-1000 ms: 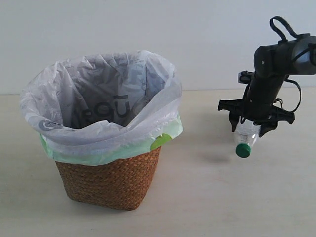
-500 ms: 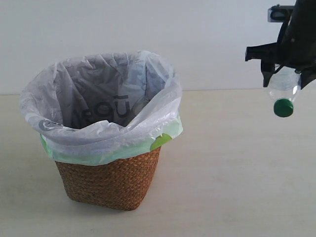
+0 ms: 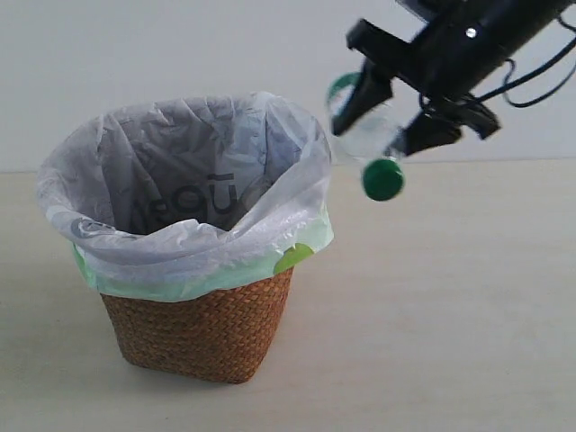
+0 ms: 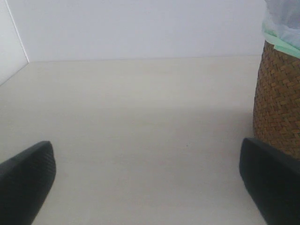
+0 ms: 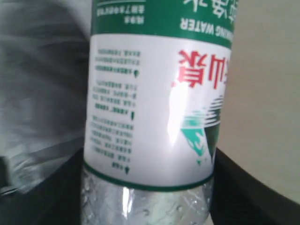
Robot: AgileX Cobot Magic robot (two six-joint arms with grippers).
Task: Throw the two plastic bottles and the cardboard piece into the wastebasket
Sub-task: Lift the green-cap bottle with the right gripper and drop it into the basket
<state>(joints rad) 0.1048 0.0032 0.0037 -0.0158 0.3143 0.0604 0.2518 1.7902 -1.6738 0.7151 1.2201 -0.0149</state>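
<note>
Bottle [image 3: 365, 144] nearer wastebasket [image 3: 202, 328], inside right tool [image 3: 380, 135]

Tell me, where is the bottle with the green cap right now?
In the exterior view the green-capped bottle hangs in the air right of centre, gripped by the right tool, cap down, just beside the upper right rim of the wastebasket.

the right arm [image 3: 481, 36] slants down from the upper right of the exterior view, held high. its wrist is tilted so the right gripper [image 3: 380, 126] points down and to the left. its jaws are clamped across a bottle [image 3: 367, 144], cap end lowest. the left gripper [image 4: 147, 187] sits low and level, its fingers [image 4: 26, 180] spread wide apart.
</note>
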